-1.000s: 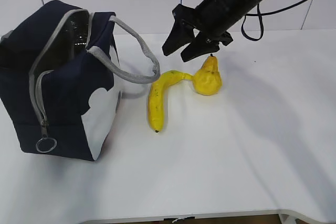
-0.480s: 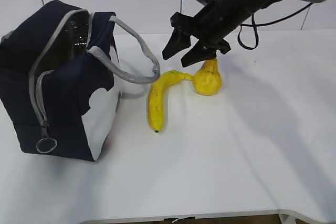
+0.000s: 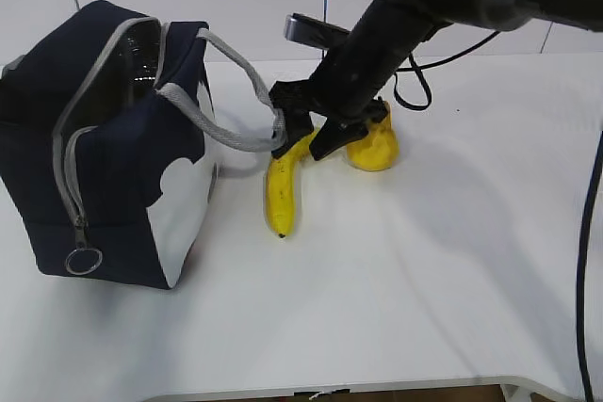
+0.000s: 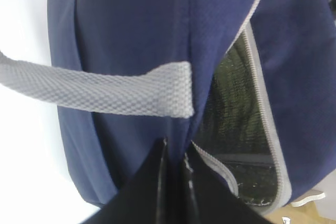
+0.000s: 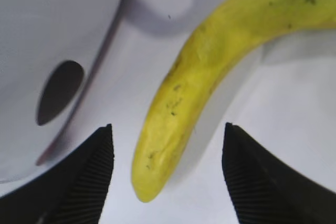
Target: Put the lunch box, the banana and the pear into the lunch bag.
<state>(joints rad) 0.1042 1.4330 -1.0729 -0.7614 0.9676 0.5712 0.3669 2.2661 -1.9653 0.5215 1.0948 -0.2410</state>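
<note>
The navy lunch bag [image 3: 113,152] stands open at the left. The yellow banana [image 3: 280,190] lies on the table beside it, and the pear [image 3: 375,146] stands just right of the banana's stem. My right gripper [image 3: 301,147] is open and low over the banana's upper half. In the right wrist view the banana [image 5: 210,66] lies between the fingers of this gripper [image 5: 165,153], untouched. My left gripper [image 4: 174,174] is shut on the lunch bag's rim fabric [image 4: 157,30] next to the zipper opening; it is hidden in the exterior view. The lunch box is out of view.
The bag's grey handle [image 3: 247,110] loops out toward the right gripper and also shows in the left wrist view [image 4: 105,90]. The bag's white panel with a dark oval mark [image 5: 59,92] is close to the left finger. The white table [image 3: 452,261] stretches to the right and front.
My right arm has come down and to the left, from above the pear to low over the banana. Its jaws stay open. The bag, banana and pear have not moved.
</note>
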